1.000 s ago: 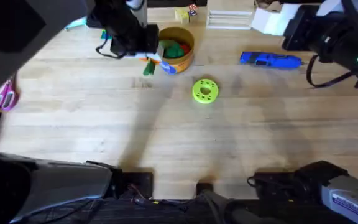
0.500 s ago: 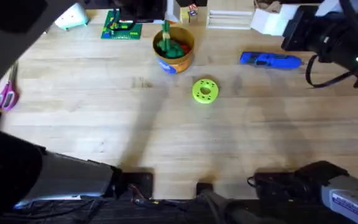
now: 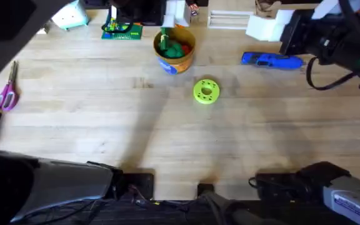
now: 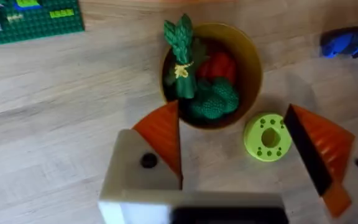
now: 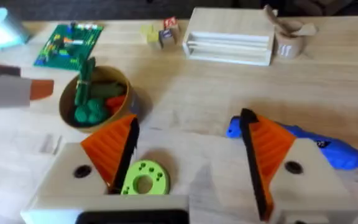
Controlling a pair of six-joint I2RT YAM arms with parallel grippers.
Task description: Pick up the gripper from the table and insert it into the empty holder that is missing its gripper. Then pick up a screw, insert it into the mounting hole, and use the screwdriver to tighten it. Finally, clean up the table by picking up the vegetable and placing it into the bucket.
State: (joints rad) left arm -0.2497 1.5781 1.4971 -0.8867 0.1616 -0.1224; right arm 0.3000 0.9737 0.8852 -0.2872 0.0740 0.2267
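The left gripper's point(image 4: 232, 149) fingers stand spread wide and hold nothing, their orange pads apart above the desk point(image 3: 167, 137), one just this side of the bucket's point(image 4: 248, 62) rim and the other beside the lime-green disc point(image 4: 268, 137); the right gripper's point(image 5: 188, 155) fingers are likewise spread and hold nothing. Judged from how things lie, the last step looks done: the vegetable point(image 4: 180, 59), a tied bunch of green asparagus, leans upright inside the bucket against its rim, on top of other green and red toy pieces; in the overhead view the same bunch point(image 3: 164, 41) stands up from the tub point(image 3: 174, 49) near the far edge of the desk. No loose orange finger, screw or bare holder can be made out, so whether the mounting steps are finished cannot be told. The left arm hangs above the bucket, wrist looking down; further right lies the disc point(image 3: 205, 90), then the screwdriver point(image 3: 272, 60), flat on the desk and untouched; the right arm hovers at the far right, just beside the screwdriver point(image 5: 303, 144), its fingers well above the desk.
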